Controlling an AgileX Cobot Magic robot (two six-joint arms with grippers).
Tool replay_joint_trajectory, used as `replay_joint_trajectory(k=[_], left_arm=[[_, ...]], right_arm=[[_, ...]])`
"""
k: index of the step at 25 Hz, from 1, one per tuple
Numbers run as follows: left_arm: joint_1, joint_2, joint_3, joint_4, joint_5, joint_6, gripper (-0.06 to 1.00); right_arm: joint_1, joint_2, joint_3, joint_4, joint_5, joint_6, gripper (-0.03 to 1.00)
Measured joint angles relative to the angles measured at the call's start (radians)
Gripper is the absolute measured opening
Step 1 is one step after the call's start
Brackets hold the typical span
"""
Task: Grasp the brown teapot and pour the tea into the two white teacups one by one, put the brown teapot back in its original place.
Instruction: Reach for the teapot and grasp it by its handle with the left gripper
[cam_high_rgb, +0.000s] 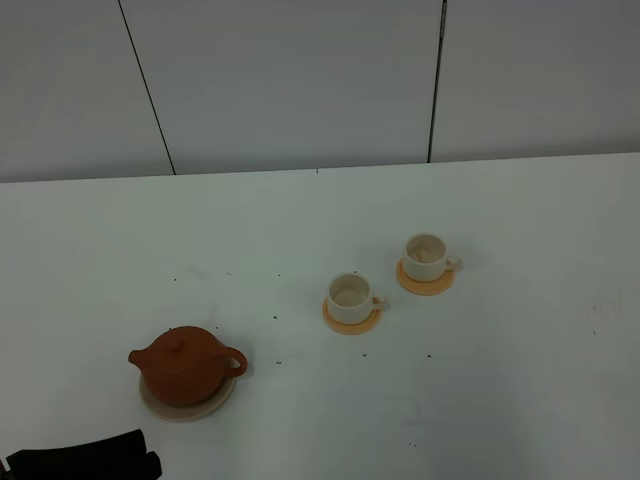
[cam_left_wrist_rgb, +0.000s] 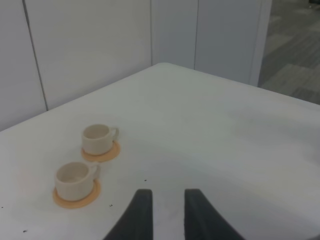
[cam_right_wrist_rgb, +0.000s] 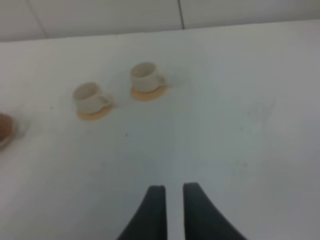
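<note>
two parted, empty: left end effector (cam_left_wrist_rgb: 167, 192), right end effector (cam_right_wrist_rgb: 174, 187) | brown teapot (cam_high_rgb: 185, 368) on tan disc (cam_high_rgb: 192, 412)

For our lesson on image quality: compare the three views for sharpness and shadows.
Exterior high: even, soft light, with no hard shadow around the brown teapot. Left wrist: fairly sharp, the teacups clean-edged. Right wrist: the softest view, with their rims blurred.

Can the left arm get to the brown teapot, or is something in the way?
Probably yes. The brown teapot stands on that arm's side, both teacups sit well to its right, and the left gripper holds nothing.
</note>
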Motion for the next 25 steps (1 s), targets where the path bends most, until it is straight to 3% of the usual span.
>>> replay_joint_trajectory(k=[6,11,25], left_arm=[[0.0,0.0,0.0,0.0,0.0,0.001,0.23],[0.0,0.0,0.0,0.0,-0.004,0.001,0.23],[0.0,0.0,0.0,0.0,-0.006,0.001,0.23]], right_arm=[[0.0,0.0,0.017,0.08,0.108,-0.079,0.09],[0.0,0.0,0.022,0.129,0.112,-0.159,0.09],[0.0,0.0,0.025,0.14,0.112,-0.168,0.1]])
